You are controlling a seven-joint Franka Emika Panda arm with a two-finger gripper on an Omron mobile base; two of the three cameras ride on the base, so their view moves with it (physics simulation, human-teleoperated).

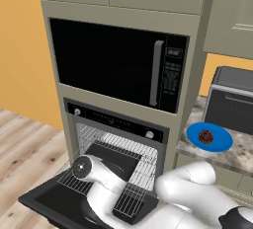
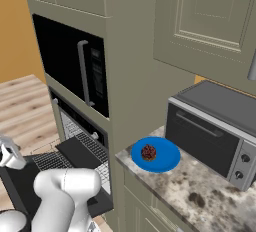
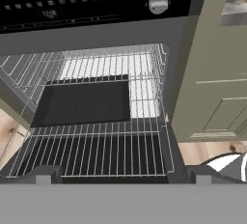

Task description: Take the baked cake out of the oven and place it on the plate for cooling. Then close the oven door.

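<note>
Small dark brown cake sits on the round blue plate on the speckled counter, right of the black wall oven, well apart from the gripper. Jaws wide open, empty, over the pulled-out wire rack above the dropped oven door.

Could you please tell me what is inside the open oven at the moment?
Inside the oven are wire racks and a flat dark tray, with no cake on them. The cake sits on the blue plate. The arm covers the front of the lower rack.
</note>
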